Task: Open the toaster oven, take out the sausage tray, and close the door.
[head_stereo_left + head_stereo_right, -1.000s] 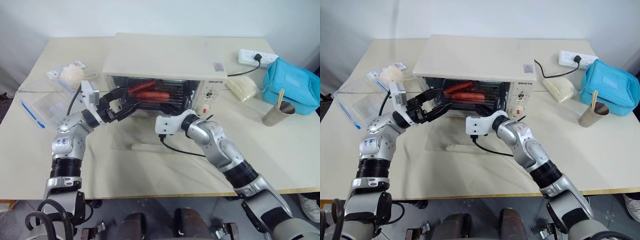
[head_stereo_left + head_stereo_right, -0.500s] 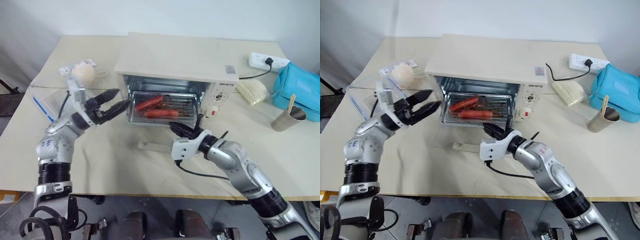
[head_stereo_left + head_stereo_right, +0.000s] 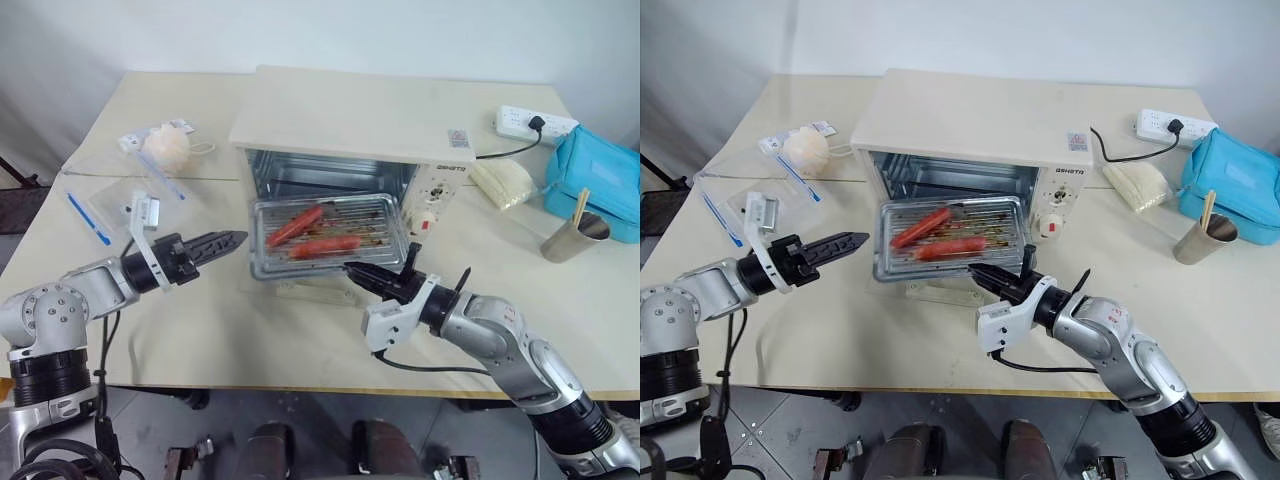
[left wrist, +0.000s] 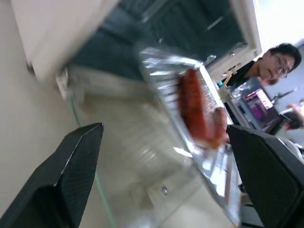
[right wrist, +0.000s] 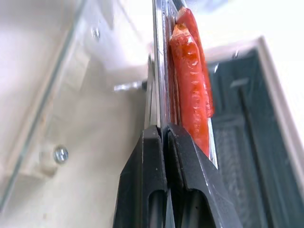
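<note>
Cream tabletop (image 3: 200,340), white wall behind. Far left: clear plastic bags (image 3: 110,205) and a pale round item (image 3: 165,148). Left gripper (image 3: 225,242) hovers level, fingers spread wide, holding nothing, just left of the sausage tray (image 3: 325,232). Tray sits out in front of the toaster oven (image 3: 350,130), above the door (image 3: 300,293) lying flat open. Right gripper (image 3: 352,271) pinches the tray's near rim, fingers pressed together. Right side: power strip (image 3: 525,122), blue pouch (image 3: 595,175), metal cup (image 3: 566,236). A person shows in the left wrist view.
</note>
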